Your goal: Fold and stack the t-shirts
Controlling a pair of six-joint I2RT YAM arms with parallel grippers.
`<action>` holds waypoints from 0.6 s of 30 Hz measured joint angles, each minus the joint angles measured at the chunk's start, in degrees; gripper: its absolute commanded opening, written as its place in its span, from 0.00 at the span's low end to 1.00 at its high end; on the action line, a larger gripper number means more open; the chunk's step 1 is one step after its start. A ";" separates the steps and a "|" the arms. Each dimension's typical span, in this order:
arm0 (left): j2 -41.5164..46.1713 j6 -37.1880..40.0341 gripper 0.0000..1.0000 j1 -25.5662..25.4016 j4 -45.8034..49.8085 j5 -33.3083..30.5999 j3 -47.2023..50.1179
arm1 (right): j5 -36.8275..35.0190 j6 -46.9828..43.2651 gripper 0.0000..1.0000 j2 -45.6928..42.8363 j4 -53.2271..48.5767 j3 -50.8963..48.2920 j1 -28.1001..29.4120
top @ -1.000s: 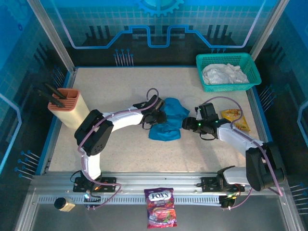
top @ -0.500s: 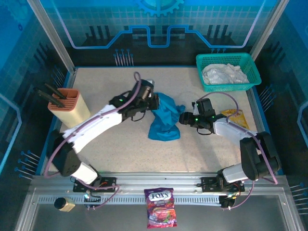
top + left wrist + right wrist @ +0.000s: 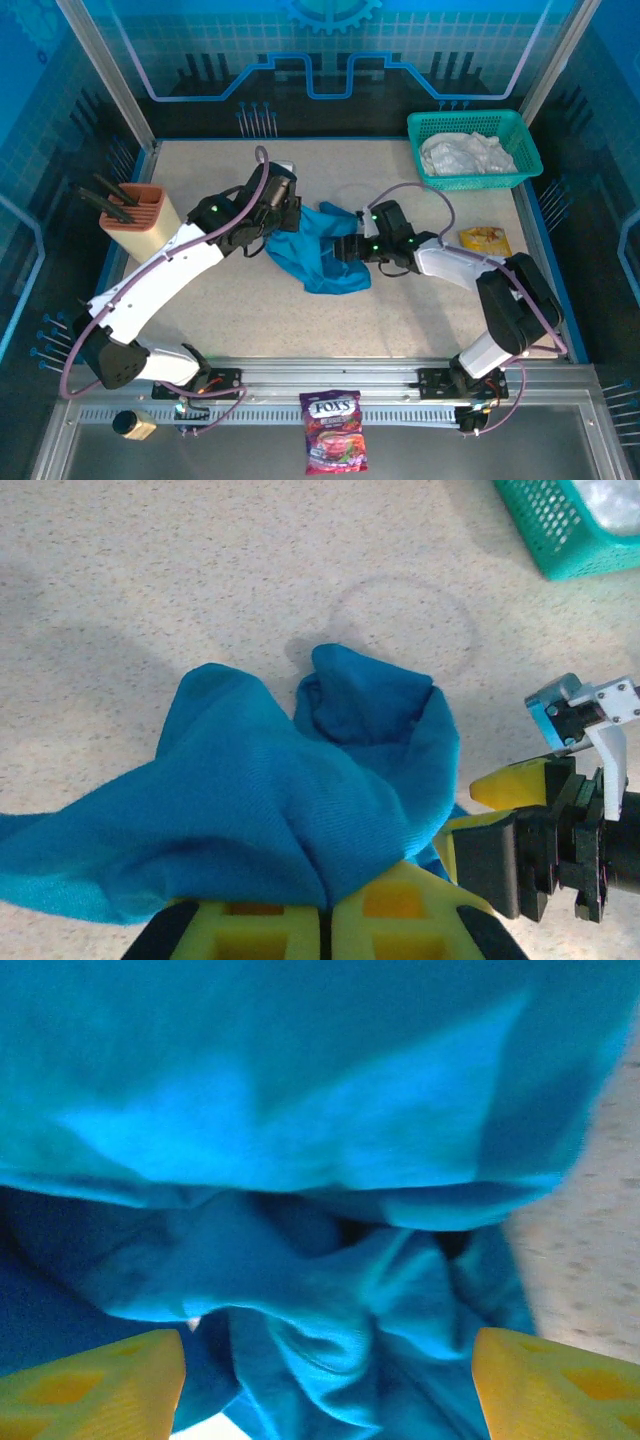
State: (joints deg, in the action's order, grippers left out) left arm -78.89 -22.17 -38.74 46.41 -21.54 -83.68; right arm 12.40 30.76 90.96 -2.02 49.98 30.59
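The teal-blue t-shirt (image 3: 318, 255) sits bunched up in the middle of the table (image 3: 200, 320), left gripper (image 3: 325, 920) pinched tight on a fold of it, right gripper (image 3: 325, 1365) spread wide right against the cloth, and the white t-shirt (image 3: 465, 153) is crumpled in the green basket (image 3: 428, 181) at the far right corner.

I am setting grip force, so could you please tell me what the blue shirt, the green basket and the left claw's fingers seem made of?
Blue shirt: soft matte knit cloth, judging by its fine ribbing and loose folds. Green basket: likely rigid moulded plastic, given its even mesh wall. Fingers of the left claw: matte yellow, plastic or rubber; I cannot tell which.
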 measured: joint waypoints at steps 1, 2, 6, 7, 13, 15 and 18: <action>0.15 0.20 0.04 0.00 0.39 -0.37 0.00 | 0.09 0.04 0.77 0.81 0.15 0.44 0.66; 0.35 0.33 0.04 0.00 0.92 -0.87 0.00 | 0.07 0.07 0.76 1.73 0.37 0.83 1.27; 2.16 1.03 0.03 0.00 3.02 -3.50 0.00 | -0.59 0.33 0.72 5.05 -0.17 1.92 2.84; 2.78 1.20 0.03 0.00 3.54 -4.31 0.00 | -1.01 0.35 0.70 5.90 -0.46 2.25 3.19; 7.48 1.84 0.05 0.28 6.84 -9.38 -0.66 | -5.03 0.24 0.03 8.09 -4.00 2.64 4.35; 9.11 2.34 0.05 0.70 7.61 -10.84 -1.25 | -7.65 -0.20 0.00 8.07 -6.38 3.19 4.35; 11.43 2.93 0.05 1.88 8.26 -12.46 -1.42 | -13.25 -1.95 0.00 7.15 -10.93 4.48 4.33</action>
State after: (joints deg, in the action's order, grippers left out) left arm -67.46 -19.25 -36.86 54.68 -34.00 -85.10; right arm -0.84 28.82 98.10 -12.95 54.46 34.92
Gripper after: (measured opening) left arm 0.072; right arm 0.071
